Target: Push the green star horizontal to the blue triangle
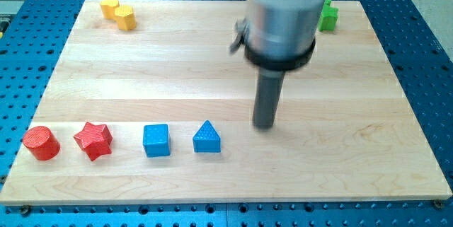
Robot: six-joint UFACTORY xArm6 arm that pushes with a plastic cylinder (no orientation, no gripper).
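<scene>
Green is peeking out at the view's top right: a green block (328,15) is sitting near the far corner of the wooden desk (141,64). The big grey arm (287,11) is hiding a little of it, so I cannot tell its shape for sure.

The blue triangle (207,138) is lying well apart from it, down near the view's bottom, a bit left of the middle. My tip (265,125) is standing just to the right of the blue triangle, near it but not touching it. My tip is far from the green block. There is no claw here, only the dark rod, so nothing is being held.

A blue cube (156,140) is sitting to the left of the triangle. A red star (93,140) is sitting left of the cube. A red round block (40,143) is sitting at the far left. These four are making a row along the view's bottom.

Two yellow blocks (118,12) are sitting together, touching, at the view's top left corner. The desk is resting on a blue base with rows of small holes (425,78).
</scene>
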